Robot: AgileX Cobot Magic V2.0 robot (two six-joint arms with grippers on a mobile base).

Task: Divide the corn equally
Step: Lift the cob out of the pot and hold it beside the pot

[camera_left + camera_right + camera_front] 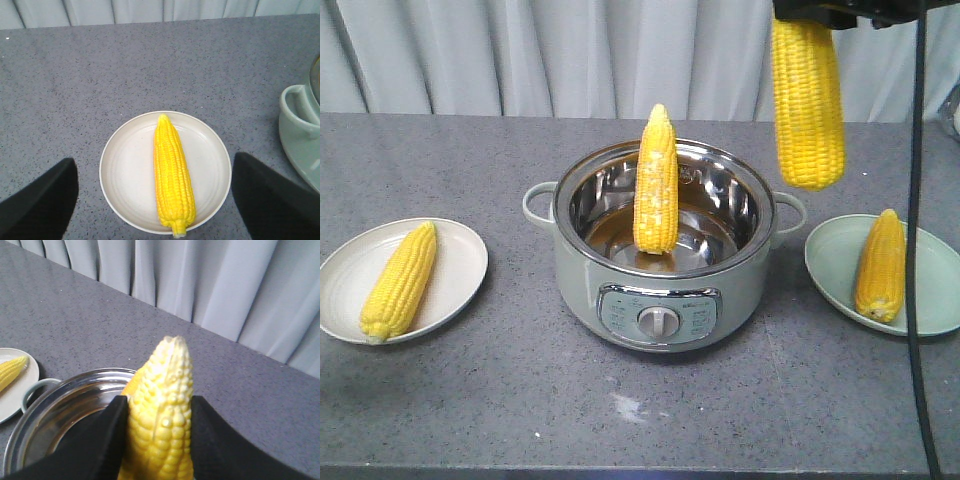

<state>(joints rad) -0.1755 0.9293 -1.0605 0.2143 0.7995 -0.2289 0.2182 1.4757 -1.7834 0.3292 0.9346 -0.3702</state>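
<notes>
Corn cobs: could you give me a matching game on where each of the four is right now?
Holders:
1. white plate
2. pot
3. right gripper
4. green plate

Cobs:
a. hanging cob, clamped in the air
b. upright cob, tip up
c. left flat cob
d. right flat cob

Pairs: 1-c, 2-b, 3-a, 4-d.

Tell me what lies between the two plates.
Front view: the pot, one corn cob standing inside; a second cob hangs above, in the right end effector.
</notes>
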